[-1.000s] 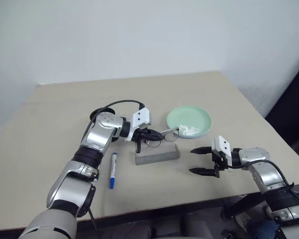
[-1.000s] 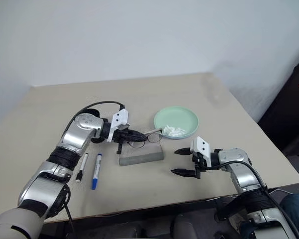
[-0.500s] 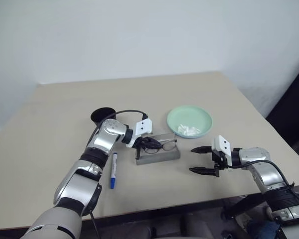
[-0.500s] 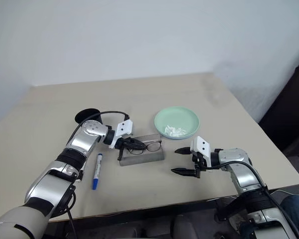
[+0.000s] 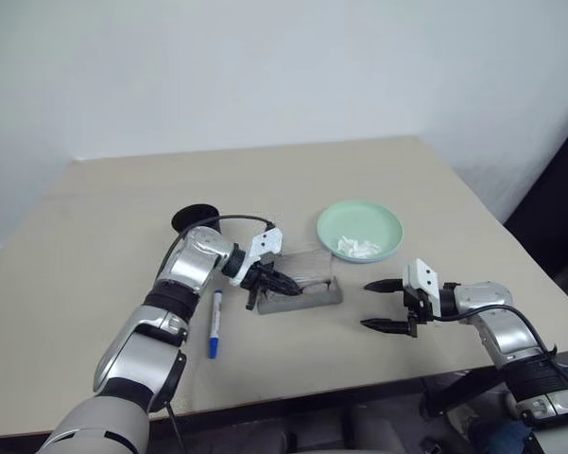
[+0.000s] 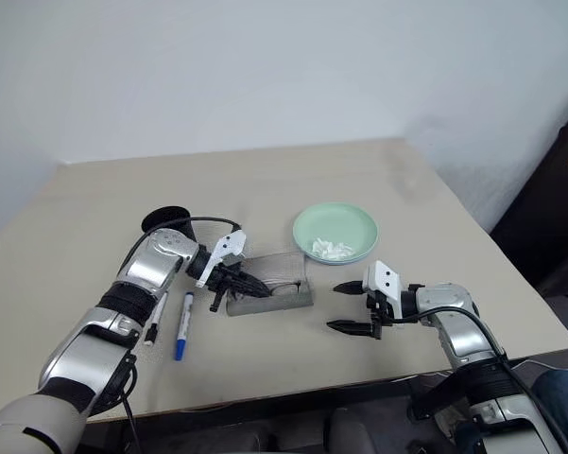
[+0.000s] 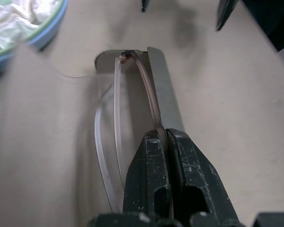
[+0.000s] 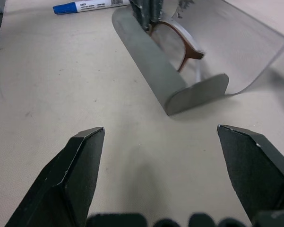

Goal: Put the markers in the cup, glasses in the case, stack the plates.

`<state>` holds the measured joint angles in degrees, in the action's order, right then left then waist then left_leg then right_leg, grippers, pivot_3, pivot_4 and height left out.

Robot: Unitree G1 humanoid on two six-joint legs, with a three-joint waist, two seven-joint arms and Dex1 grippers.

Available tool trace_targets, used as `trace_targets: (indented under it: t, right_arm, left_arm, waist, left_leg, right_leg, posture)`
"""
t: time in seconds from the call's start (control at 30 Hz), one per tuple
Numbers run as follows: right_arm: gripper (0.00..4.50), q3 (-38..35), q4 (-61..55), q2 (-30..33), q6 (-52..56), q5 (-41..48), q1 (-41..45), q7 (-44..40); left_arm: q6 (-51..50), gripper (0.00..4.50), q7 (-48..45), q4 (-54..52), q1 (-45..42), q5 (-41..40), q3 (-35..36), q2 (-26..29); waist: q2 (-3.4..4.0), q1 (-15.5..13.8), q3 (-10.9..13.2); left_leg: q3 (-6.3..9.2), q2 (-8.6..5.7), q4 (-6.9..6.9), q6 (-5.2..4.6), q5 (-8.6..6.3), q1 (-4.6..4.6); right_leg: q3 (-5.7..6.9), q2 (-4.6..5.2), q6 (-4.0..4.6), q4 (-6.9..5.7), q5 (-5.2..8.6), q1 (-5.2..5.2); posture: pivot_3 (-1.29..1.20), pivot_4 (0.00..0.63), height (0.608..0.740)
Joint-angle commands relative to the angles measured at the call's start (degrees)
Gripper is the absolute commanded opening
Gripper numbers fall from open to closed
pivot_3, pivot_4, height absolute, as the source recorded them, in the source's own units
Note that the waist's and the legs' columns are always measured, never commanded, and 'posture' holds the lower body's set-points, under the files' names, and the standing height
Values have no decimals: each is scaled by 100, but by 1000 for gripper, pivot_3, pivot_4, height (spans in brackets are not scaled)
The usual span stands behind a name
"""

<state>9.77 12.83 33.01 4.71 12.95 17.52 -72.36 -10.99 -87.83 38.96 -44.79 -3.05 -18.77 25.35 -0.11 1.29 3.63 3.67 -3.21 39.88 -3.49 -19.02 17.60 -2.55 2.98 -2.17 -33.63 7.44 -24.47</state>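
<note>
Grey, the oblong glasses case (image 5: 300, 287) lay under the left gripper (image 5: 282, 283), fingers clamped on the thin dark-framed round-lensed glasses (image 7: 132, 109) (long axis along the case). Right gripper (image 5: 383, 305) hovered beside it, fingers wide apart.

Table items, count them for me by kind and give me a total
Markers: 2 (blue-capped, black-tipped)
Cup: 1
Glasses: 1
Case: 1
Plates: 2, stacked (green, blue rim)
Paper wad: 1
Total: 8
</note>
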Motion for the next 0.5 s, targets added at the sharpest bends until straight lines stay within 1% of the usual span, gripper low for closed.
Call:
trace_targets:
  t: [0.03,0.17,0.33,0.5]
  right_arm:
    - [4129,-43,-128,6,-49,24,112,25]
    - [4129,-34,-152,1,-20,21,135,43]
    - [4129,-26,-188,12,4,26,126,61]
    - [4129,-29,-251,28,47,34,115,83]
  left_arm:
    - [-290,19,-206,-262,20,-142,62,85]
    - [-487,19,-283,-330,90,-167,44,56]
    - [-313,19,-187,-211,113,-28,-23,9]
    - [59,19,137,34,31,74,33,-136]
  waist:
    - [0,-1,0]
    - [0,-1,0]
    - [0,-2,0]
    - [1,-14,-1]
  left_leg:
    - [1,0,0,0,0,0]
    - [1,-1,0,0,0,1]
    - [2,-1,0,0,0,0]
    - [3,-2,1,0,0,0]
  right_leg:
    - [0,0,0,0,0,0]
    - [0,0,0,0,0,0]
    - [0,0,0,0,0,0]
    - [-1,1,0,0,0,3]
  posture:
    - [0,0,740]
    - [0,0,740]
    - [0,0,740]
    - [0,0,740]
